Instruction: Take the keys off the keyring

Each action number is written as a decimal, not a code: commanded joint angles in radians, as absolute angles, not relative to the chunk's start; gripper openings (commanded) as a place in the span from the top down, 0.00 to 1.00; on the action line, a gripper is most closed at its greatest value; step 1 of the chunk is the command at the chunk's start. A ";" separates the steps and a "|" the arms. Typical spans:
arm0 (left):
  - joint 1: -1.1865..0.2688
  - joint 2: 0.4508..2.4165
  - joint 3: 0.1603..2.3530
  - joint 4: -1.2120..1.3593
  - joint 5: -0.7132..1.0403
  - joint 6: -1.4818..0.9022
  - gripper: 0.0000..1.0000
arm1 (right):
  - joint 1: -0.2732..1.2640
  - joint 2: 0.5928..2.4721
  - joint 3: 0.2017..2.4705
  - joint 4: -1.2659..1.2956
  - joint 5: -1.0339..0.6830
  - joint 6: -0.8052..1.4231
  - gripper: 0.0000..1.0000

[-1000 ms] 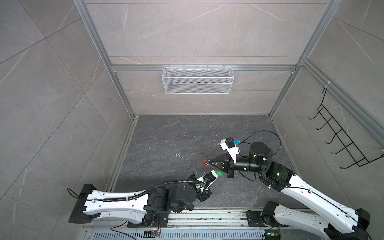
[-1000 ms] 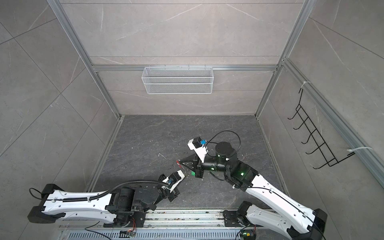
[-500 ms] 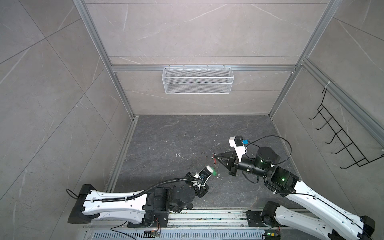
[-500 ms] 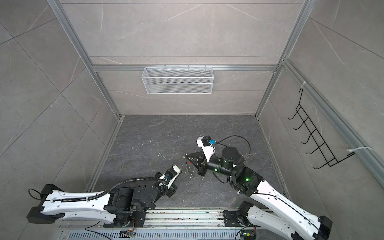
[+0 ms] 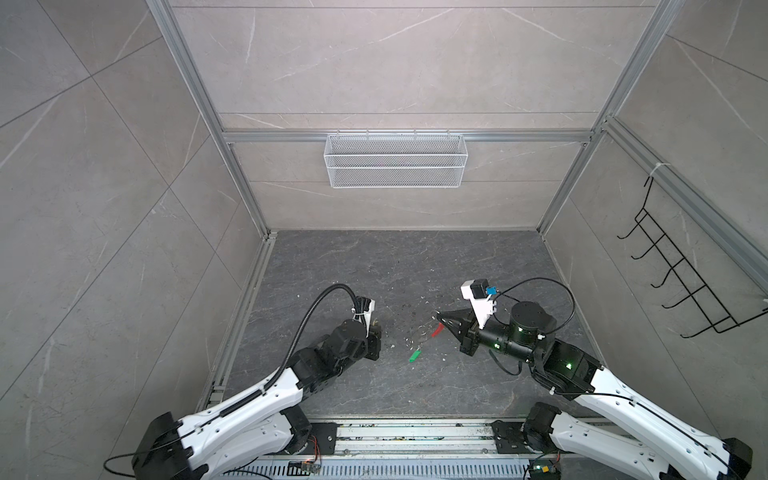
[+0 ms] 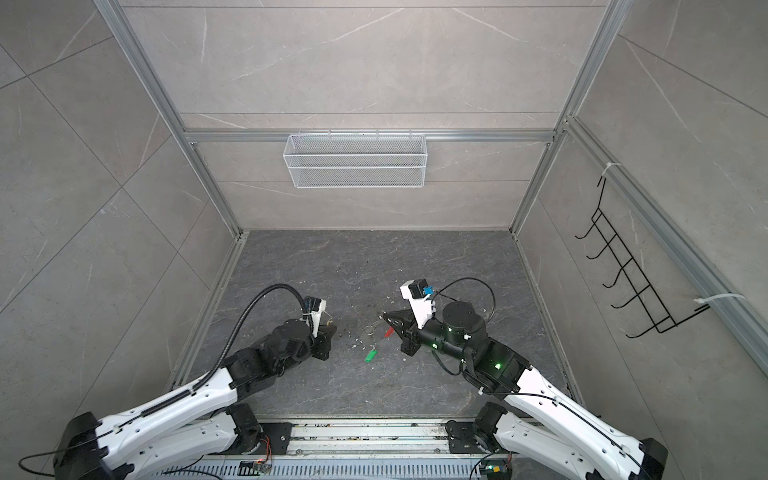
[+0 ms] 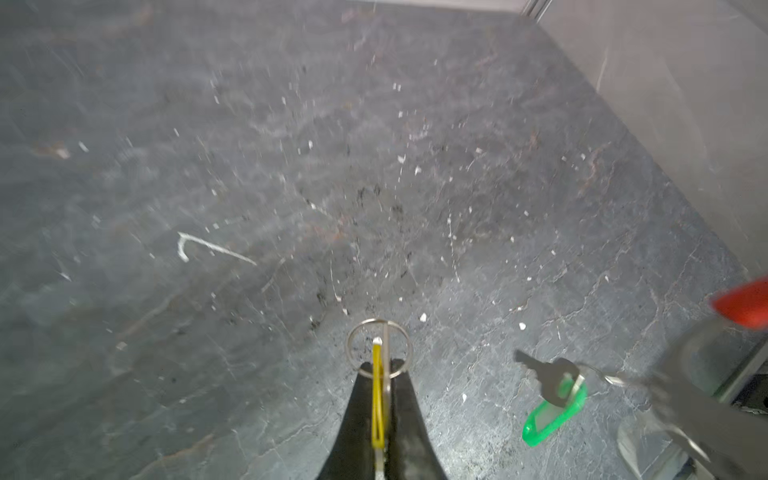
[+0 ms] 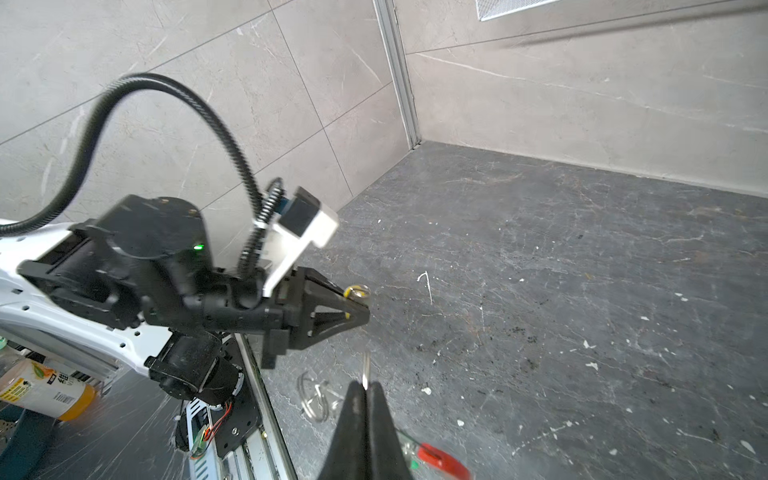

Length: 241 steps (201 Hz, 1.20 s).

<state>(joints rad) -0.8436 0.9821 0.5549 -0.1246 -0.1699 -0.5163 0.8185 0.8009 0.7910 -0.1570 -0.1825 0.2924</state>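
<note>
The left gripper (image 7: 379, 370) pinches the yellow key (image 7: 377, 409) edge-on, pointing straight out. The right gripper (image 8: 365, 388) pinches the keyring (image 8: 440, 457) (green key (image 7: 555, 409) slants away).

Bottle label (image 8: 39, 388) print blurred, nothing legible

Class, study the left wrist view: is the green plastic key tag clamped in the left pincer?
No, the left pincer is shut on the yellow plastic tag; the green plastic key tag is apart from it.
</note>
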 commanded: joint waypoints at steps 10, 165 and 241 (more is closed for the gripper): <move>-0.756 1.110 0.516 0.042 0.101 -0.649 1.00 | 0.819 0.776 0.776 -0.162 -0.168 0.288 1.00; -0.594 1.059 0.577 0.015 0.184 -0.618 0.42 | 0.819 0.776 0.798 -0.175 -0.177 0.310 1.00; -0.782 0.777 0.580 0.139 0.244 -0.457 0.35 | 0.821 0.824 0.851 -0.170 -0.179 0.333 1.00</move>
<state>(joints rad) -0.6781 0.7753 0.5552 0.0887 0.2363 -0.5697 0.8185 0.8108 0.7994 -0.1799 -0.1745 0.3119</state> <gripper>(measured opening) 0.645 0.049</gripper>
